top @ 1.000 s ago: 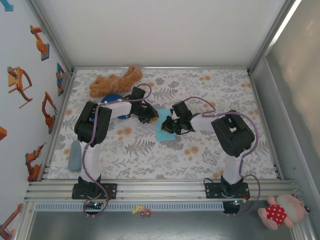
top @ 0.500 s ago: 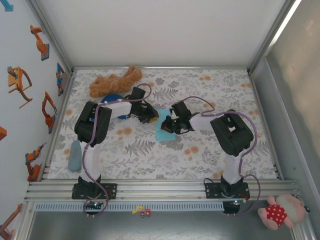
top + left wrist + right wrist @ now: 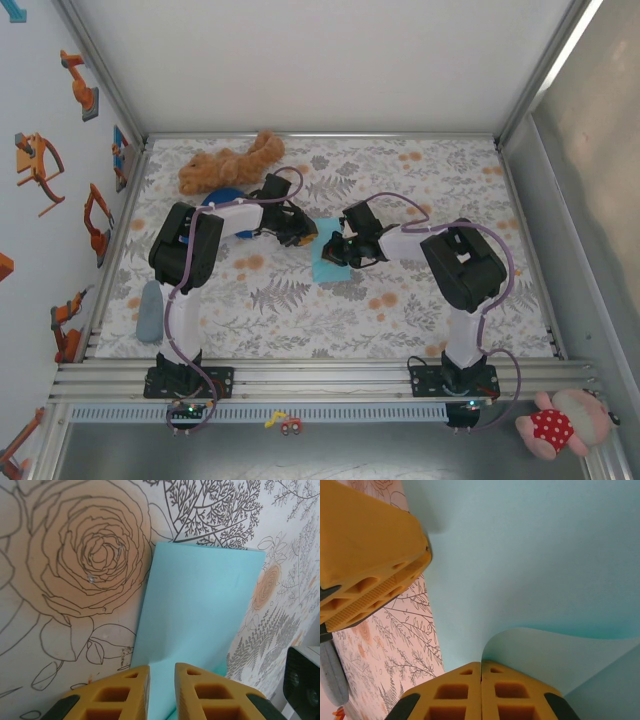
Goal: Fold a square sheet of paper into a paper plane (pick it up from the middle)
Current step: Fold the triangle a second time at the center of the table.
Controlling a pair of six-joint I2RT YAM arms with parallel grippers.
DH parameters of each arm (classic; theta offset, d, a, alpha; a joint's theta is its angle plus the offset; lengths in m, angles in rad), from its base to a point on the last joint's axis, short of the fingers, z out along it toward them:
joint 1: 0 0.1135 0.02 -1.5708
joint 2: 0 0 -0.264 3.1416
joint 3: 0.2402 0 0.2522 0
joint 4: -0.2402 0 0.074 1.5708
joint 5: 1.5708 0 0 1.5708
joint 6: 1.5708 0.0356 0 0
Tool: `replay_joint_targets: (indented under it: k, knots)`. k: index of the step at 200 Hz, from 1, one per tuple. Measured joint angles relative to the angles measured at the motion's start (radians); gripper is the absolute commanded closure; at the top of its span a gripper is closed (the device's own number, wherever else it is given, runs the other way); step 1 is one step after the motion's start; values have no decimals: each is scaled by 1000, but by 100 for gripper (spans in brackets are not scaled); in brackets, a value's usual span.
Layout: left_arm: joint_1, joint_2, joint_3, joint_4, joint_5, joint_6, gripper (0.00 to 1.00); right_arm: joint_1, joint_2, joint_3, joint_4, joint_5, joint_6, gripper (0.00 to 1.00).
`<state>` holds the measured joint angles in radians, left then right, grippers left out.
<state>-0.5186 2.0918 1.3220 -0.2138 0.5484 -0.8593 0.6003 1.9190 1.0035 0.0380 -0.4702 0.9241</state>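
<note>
Top external view showed a floral-printed table (image 3: 420, 300) walled by white panels (image 3: 300, 60). Left gripper (image 3: 161, 680) was part open at the square sheet of paper (image 3: 200, 610); right gripper (image 3: 481, 680), pressed together, nipped its curled edge

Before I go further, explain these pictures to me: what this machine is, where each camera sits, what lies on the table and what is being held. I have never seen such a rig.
These are two robot arms bolted at the near edge of a table with a flowered cover. The wide picture looks down from above and behind them. The other two come from small cameras on each wrist, looking past yellow fingers.

In the middle lies a light blue sheet of paper, already folded over. The left gripper is part open at the paper, holding nothing. The right gripper is shut on a curled-up flap of the same paper.

Also on the table: a brown plush toy at the back, a dark blue object partly hidden by the left arm, and a grey-blue object near the left edge.
</note>
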Motion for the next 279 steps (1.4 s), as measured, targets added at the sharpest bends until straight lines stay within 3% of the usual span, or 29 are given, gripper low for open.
replay_joint_targets:
  k: [105,127,146,180,233,279]
  knots:
    - [44,-208,-65,-31,-118,1,73,9,-3,19,14,-25,0,51]
    - [58,-235,-112,-16,-133,-3,72,11,-7,20,19,-23,-2,49]
    - [58,-248,-152,6,-133,-11,73,12,-7,20,19,-22,-5,52]
    - [48,-259,-194,43,-122,-26,78,12,-6,19,-4,3,-20,67]
    - [-30,-256,-198,69,-93,-23,88,11,-2,23,-48,43,-46,87]
    - [-72,-208,-198,71,-72,-16,91,11,0,35,-79,58,-53,95]
